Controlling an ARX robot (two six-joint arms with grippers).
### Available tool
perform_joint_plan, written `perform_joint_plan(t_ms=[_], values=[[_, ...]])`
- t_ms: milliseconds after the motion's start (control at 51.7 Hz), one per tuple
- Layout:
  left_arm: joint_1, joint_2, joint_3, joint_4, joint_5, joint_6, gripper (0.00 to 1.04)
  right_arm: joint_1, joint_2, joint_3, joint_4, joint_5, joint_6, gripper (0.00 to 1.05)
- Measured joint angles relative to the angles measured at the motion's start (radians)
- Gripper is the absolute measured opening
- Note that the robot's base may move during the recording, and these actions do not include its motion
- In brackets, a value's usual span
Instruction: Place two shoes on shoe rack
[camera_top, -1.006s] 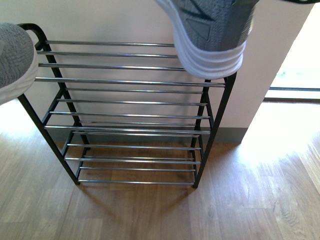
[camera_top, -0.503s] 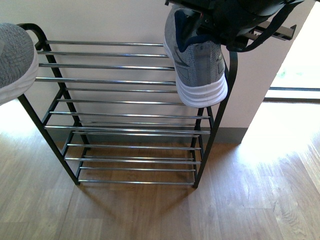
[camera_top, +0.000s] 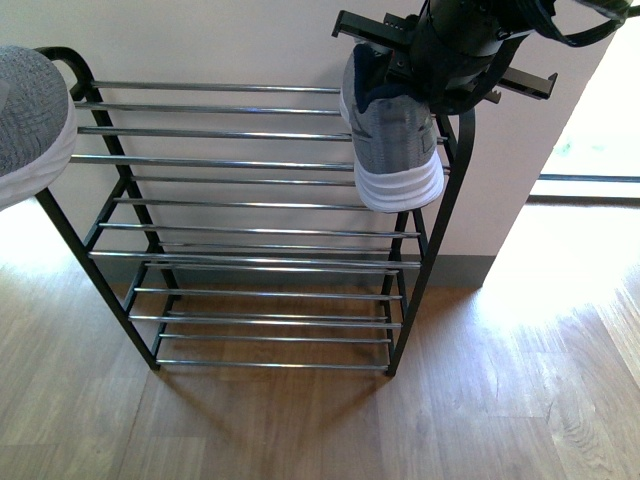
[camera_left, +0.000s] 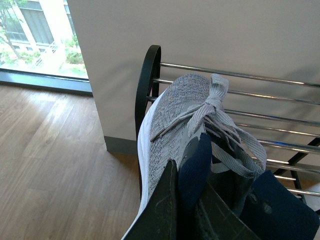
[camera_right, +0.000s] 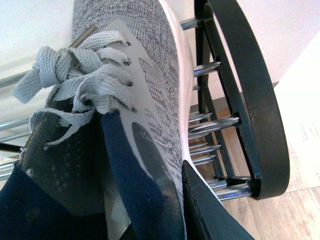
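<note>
Two grey knit sneakers with white soles are held in my grippers. My right gripper (camera_top: 440, 62) is shut on one sneaker (camera_top: 395, 140), which rests on the right end of the shoe rack's (camera_top: 250, 160) top tier. In the right wrist view the gripper (camera_right: 167, 200) pinches that sneaker's (camera_right: 150, 65) collar beside the rack's black end loop (camera_right: 250, 90). The other sneaker (camera_top: 30, 120) hangs at the rack's left end. My left gripper (camera_left: 187, 175) is shut on its (camera_left: 170, 115) dark blue collar, toe pointing at the rack (camera_left: 250, 77). No slides show.
The rack stands against a white wall (camera_top: 220, 40) on a wooden floor (camera_top: 300, 430). Its lower tiers (camera_top: 270, 300) hold nothing. A bright floor-level window (camera_top: 590, 150) lies past the wall's right corner, and another window (camera_left: 35, 40) shows in the left wrist view.
The right sneaker has come down and moved back toward the rack's top right corner, and the right arm has entered the front view. The left sneaker has stayed put.
</note>
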Motion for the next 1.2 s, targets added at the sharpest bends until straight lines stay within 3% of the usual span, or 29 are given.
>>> perform_joint_plan(t_ms=[135,309,716,909,1199], values=[[0.000,0.000,0.000,0.000,0.000,0.000,0.01,-0.015,0.028,0.038,-0.006,-0.019,-0.001,0.01],[0.000,0.000,0.000,0.000,0.000,0.000,0.01,-0.024,0.034,0.080,0.008,-0.027,-0.005,0.35],[0.000,0.000,0.000,0.000,0.000,0.000,0.01,-0.056,-0.061,-0.028,0.138,-0.103,-0.069,0.97],[0.000,0.000,0.000,0.000,0.000,0.000,0.01,-0.075,-0.209,-0.173,0.243,-0.189,-0.121,0.96],[0.000,0.000,0.000,0.000,0.000,0.000,0.01,-0.142,-0.509,-0.529,0.499,-0.436,-0.201,0.96]])
